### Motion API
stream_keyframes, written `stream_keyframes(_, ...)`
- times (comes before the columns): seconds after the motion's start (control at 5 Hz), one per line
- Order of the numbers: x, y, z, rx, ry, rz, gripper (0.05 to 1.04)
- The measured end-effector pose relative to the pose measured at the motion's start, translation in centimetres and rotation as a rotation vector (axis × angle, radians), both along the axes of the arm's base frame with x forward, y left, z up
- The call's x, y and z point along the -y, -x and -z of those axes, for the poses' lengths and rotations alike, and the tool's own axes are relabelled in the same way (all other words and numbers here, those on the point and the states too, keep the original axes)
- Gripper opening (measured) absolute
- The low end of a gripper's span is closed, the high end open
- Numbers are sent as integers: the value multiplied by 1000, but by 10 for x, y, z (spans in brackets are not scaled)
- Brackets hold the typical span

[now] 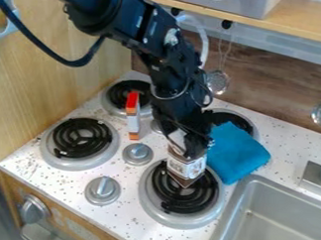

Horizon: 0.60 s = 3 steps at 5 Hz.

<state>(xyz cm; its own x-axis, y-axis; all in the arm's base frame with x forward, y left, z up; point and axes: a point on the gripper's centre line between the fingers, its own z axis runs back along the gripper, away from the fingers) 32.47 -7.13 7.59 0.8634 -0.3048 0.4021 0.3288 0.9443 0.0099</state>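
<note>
The speckled white counter (136,219) is best treated as a crowded surface, with motions kept slow and small. The black arm (153,40) is hung from above across the rear burners, so its elbow and cable should be given room beside the wooden wall. The sink (282,224) lies to the right of the burners, and drift toward its edge should be avoided. At the front right burner (147,191), only uneven footing is offered by the raised coils, so a corner of the container could be caught between them. The blue cloth (238,150) lies just beside the tool (194,143) and should be cleared without being dragged. The tool is lowered at the upper part of the labelled container (186,167); whether it is closed on it cannot be told. The container is seen over the front right burner, leaning, its brown end downward. A firm but gentle hold would be called for, with the lean corrected before weight is given to the coils. The orange-and-white box (132,122) and the middle knob (137,153) should be kept out of any sideways swing.
</note>
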Motion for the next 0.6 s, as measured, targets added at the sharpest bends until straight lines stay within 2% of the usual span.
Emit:
stream_keyframes(0.2,14,4,0,-4,3,41,818)
stream_keyframes(0.4,30,17,7,-36,-6,88,818)
stream_keyframes(0.6,36,36,21,-73,-43,132,818)
